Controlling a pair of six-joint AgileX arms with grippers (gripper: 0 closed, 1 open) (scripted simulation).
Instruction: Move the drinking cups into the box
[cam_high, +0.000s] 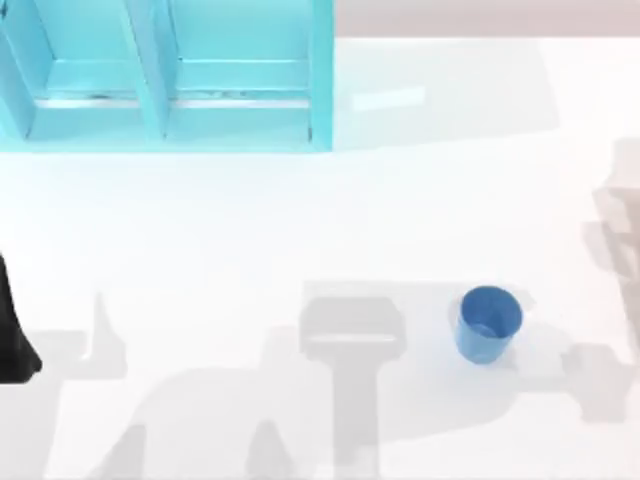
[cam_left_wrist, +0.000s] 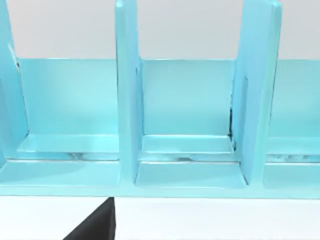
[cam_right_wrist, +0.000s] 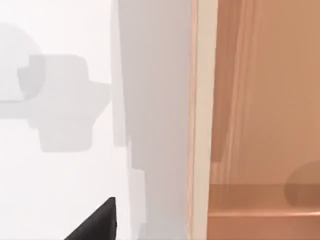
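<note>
Here, one blue cup (cam_high: 489, 322) stands upright on the white table (cam_high: 200, 250); jaws' state: cannot tell.

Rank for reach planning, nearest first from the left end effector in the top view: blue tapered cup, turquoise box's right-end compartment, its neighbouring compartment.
From the left end effector at the left edge:
1. Neighbouring compartment, far left.
2. Right-end compartment, far, towards the centre.
3. Blue tapered cup, right side.

White worktop (cam_high: 200, 230), brightly lit, crossed by soft grey blocky shadows along its near side. Past the worktop's pale edge (cam_right_wrist: 202, 125), a tan-orange floor (cam_right_wrist: 260, 100). Plain light grey backdrop (cam_left_wrist: 190, 30) behind.
</note>
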